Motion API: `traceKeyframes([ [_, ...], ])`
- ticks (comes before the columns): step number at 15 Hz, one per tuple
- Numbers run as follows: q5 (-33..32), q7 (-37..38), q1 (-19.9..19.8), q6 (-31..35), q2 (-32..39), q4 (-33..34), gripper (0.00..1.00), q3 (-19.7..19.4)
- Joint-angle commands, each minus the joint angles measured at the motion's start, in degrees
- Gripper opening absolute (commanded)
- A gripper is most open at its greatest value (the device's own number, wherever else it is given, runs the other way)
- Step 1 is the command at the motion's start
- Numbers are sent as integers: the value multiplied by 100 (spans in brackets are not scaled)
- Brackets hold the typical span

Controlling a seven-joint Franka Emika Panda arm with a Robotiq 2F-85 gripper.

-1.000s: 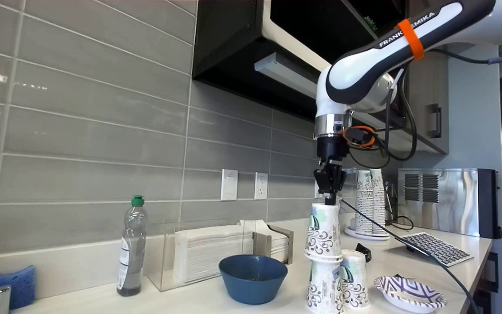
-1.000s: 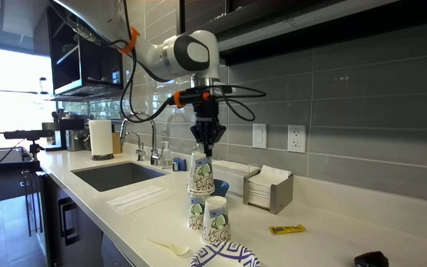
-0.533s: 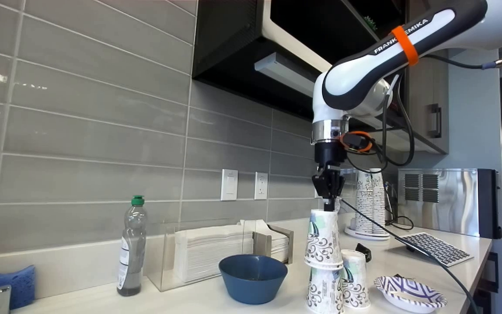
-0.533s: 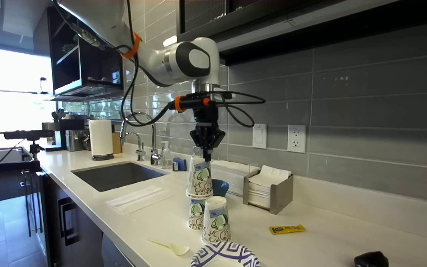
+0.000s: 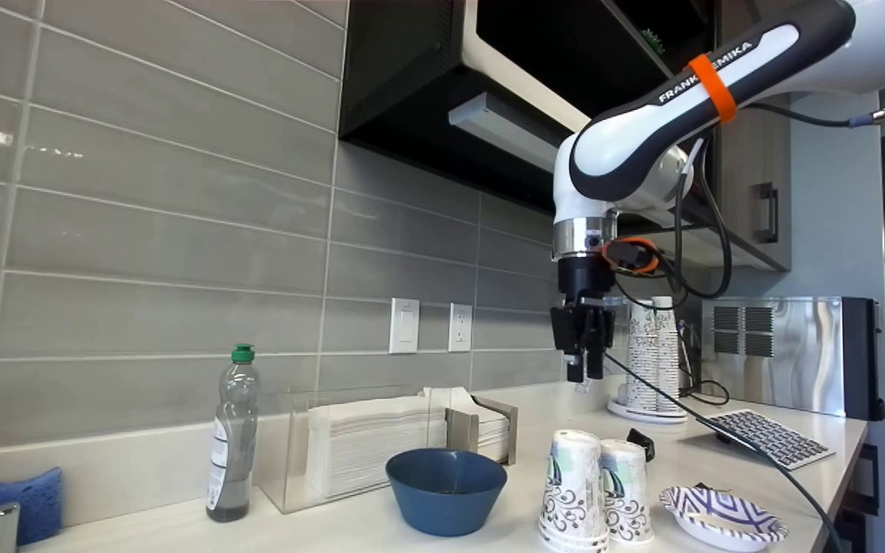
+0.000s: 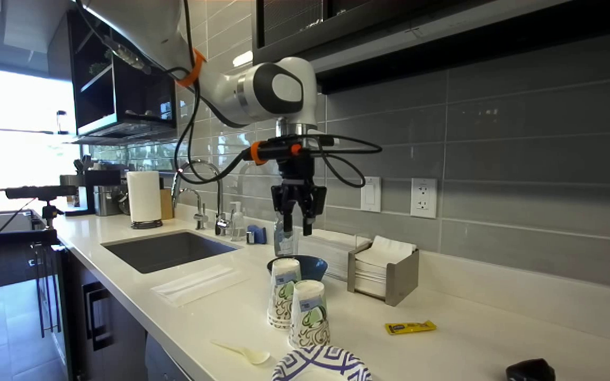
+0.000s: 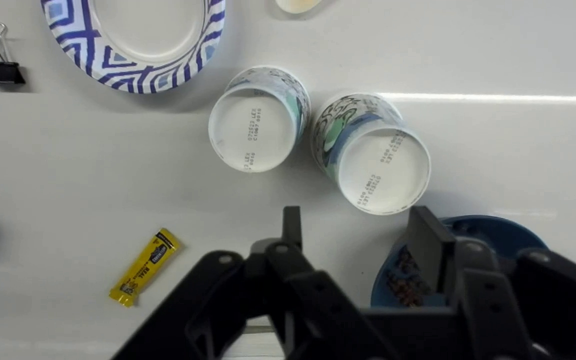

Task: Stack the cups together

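Black hand [image 6: 297, 229] — parted partway, holding nothing — hangs clear above the nested cups [image 6: 282, 291], inverted on the tabletop [image 6: 432, 354]; a separate cup [image 6: 309, 316] stands just beside. One nesting appears done; next move calls for gripping that cup.

A glossy white, black-trimmed arm [image 5: 618, 146] wears an orange band [image 5: 713, 87] across its lettering [image 5: 735, 54]; black cables [image 6: 235, 163] loop beside it; the black jointed gripper [image 6: 297, 226] has, I think, round screws [image 7: 225, 259].
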Motion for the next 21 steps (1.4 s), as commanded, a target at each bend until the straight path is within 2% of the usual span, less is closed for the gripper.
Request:
traceKeyframes([
  [1,-40,145,-123,377,-216,-459,90,-111],
  [2,-45,175,-157,457,-248,-562,96,-145],
  [4,-26,228,-228,611,-336,-791,100,-215],
  [5,-25,222,-255,694,-377,-878,100,-247],
  [6,-1,106,-212,452,-103,-522,99,-210],
  [11,20,200,-331,526,-147,-696,100,-324],
  [16,-254,498,-508,566,-20,-771,100,-463],
  [21,-64,304,-615,504,201,-726,100,-607],
])
